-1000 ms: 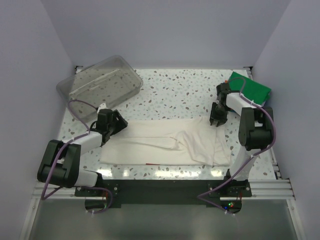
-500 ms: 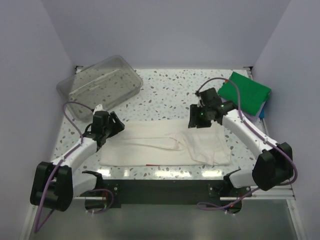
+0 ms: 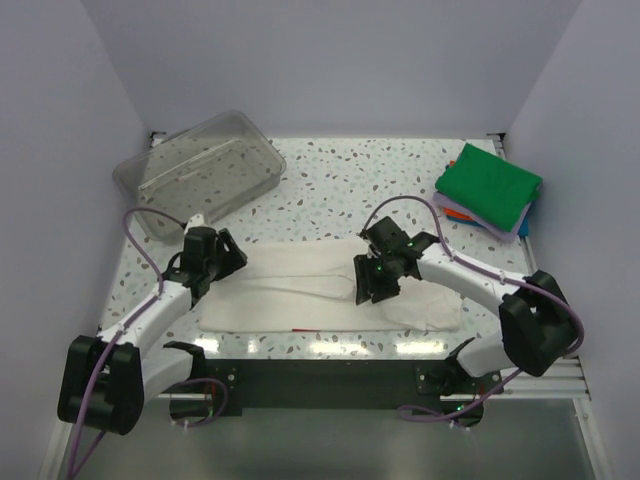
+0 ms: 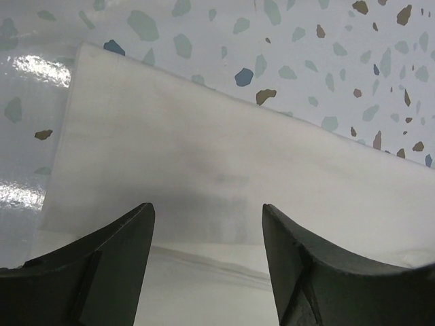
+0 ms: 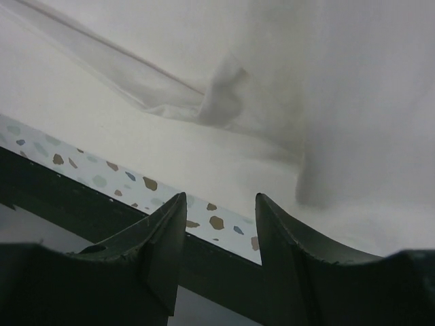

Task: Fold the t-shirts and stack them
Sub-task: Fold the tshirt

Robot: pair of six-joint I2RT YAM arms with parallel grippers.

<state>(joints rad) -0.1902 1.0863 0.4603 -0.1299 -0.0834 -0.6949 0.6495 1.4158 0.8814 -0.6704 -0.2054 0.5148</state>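
Folding of the cream-white t-shirt (image 3: pixel 300 292) is judged to be the step in hand, with the lengthwise folds apparently made and the crosswise fold not yet done.

At the far left of the table (image 3: pixel 340 190) a clear plastic tub (image 3: pixel 200 170) is seen, well apart from the cloth. The left gripper (image 3: pixel 208 262) is held low over the shirt's left end. In the left wrist view its jaws are spread wide with nothing between them, and only flat cloth and speckled tabletop are shown beyond.

The shirt is laid as a long band across the near part of the table, smooth on the left. A tucked sleeve and soft creases are gathered toward its middle and right, and a thin red trace shows at the near edge.

The right gripper (image 3: pixel 370 285) is poised over that creased middle. Its jaws are parted and no cloth is caught in them.

At the far right a stack of folded shirts (image 3: pixel 488 188) is set, green on top, with other colours showing beneath.

For the next move, a clean pinch of an end of the band would probably be needed. That end would then be carried over without the tucked sleeve being dragged loose.
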